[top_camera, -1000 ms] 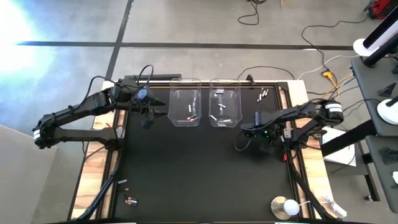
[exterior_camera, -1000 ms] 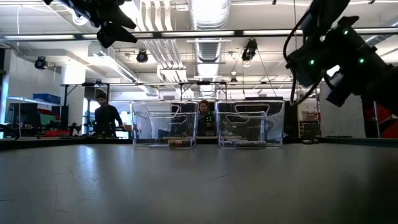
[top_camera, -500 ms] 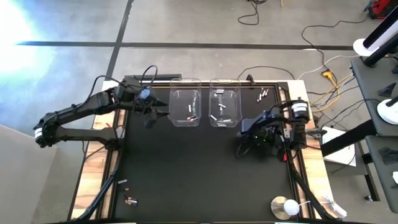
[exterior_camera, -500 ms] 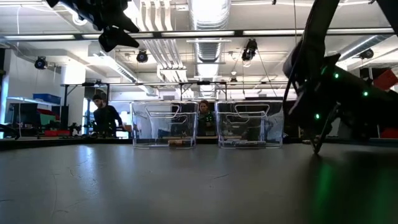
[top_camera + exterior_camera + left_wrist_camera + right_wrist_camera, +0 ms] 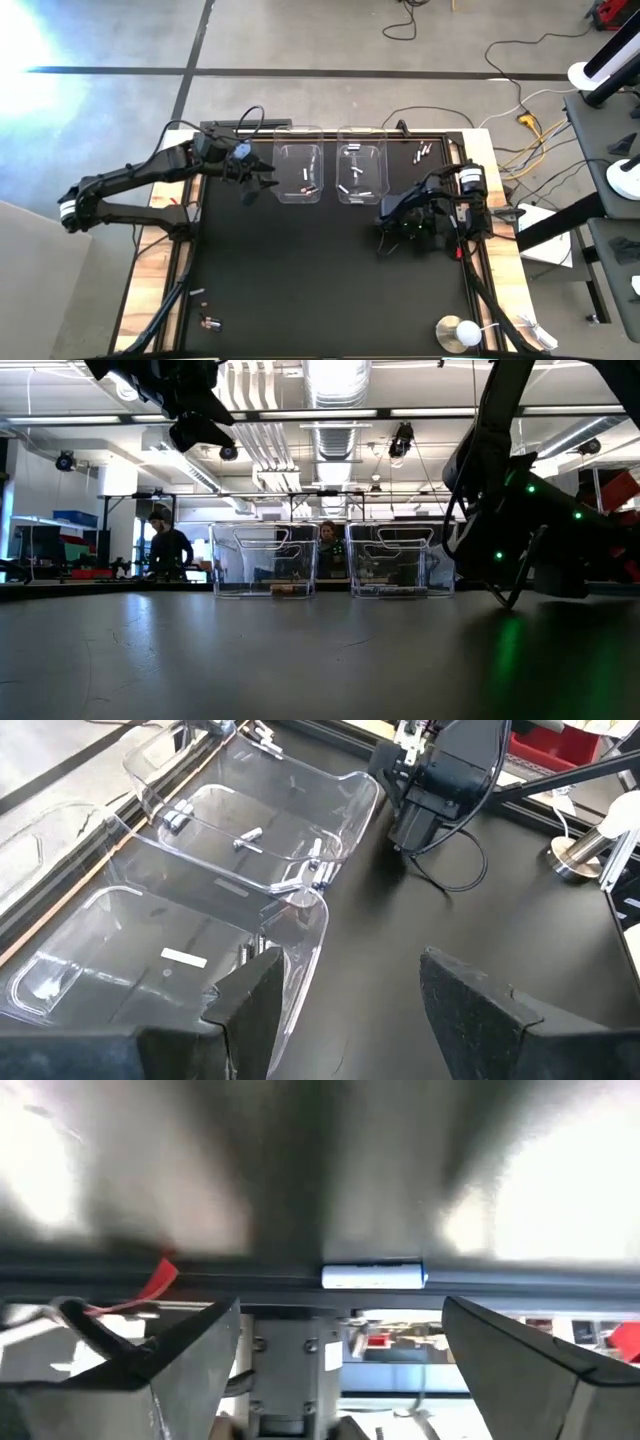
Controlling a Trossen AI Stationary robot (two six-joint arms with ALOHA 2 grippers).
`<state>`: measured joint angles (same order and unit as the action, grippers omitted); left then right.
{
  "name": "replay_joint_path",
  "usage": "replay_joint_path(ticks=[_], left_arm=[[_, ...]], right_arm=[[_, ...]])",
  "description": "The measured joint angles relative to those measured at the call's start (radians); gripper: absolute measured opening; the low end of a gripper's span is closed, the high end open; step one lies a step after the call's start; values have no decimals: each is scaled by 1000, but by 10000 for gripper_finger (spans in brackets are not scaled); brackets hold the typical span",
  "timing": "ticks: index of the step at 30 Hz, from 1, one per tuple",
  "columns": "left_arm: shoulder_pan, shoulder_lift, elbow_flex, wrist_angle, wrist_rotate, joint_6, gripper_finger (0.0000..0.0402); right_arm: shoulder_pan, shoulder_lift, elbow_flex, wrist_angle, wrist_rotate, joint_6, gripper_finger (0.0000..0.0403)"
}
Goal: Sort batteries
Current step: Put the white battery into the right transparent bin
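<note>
Right jaws: mine, spread wide and empty, low over the right side of the table; right arm folded above them.
Target battery: silver-white, lying crosswise just ahead, centred between my two fingers, against a dark ledge.
How to do it well: I judge I should advance level, straddle the cell's middle, and close across its width so it cannot roll.
Risk: the ledge may block one finger.
Bins: right bin and left bin beyond, each holding cells.
Left jaws: released, empty, hovering beside the left bin.
Loose batteries: farther, near the table's back right corner.
</note>
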<state>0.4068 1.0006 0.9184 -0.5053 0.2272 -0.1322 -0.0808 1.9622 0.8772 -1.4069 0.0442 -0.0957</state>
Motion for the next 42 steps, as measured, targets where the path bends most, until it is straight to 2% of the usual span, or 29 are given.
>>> replay_joint_path(ticks=[10, 19, 24, 36, 42], left_arm=[[-2, 12, 0, 0, 1, 13, 213], [-2, 12, 0, 0, 1, 18, 213], [-2, 12, 0, 0, 1, 19, 213], [-12, 12, 0, -2, 2, 18, 213], [-24, 12, 0, -7, 2, 15, 213]], right_arm=[[-24, 103, -37, -8, 56, -24, 341], [-24, 156, -35, 1, 52, -13, 341], [-24, 111, -26, 6, 31, 24, 340], [-22, -95, -41, 37, 30, 131, 335], [-23, -79, -47, 33, 30, 142, 336]])
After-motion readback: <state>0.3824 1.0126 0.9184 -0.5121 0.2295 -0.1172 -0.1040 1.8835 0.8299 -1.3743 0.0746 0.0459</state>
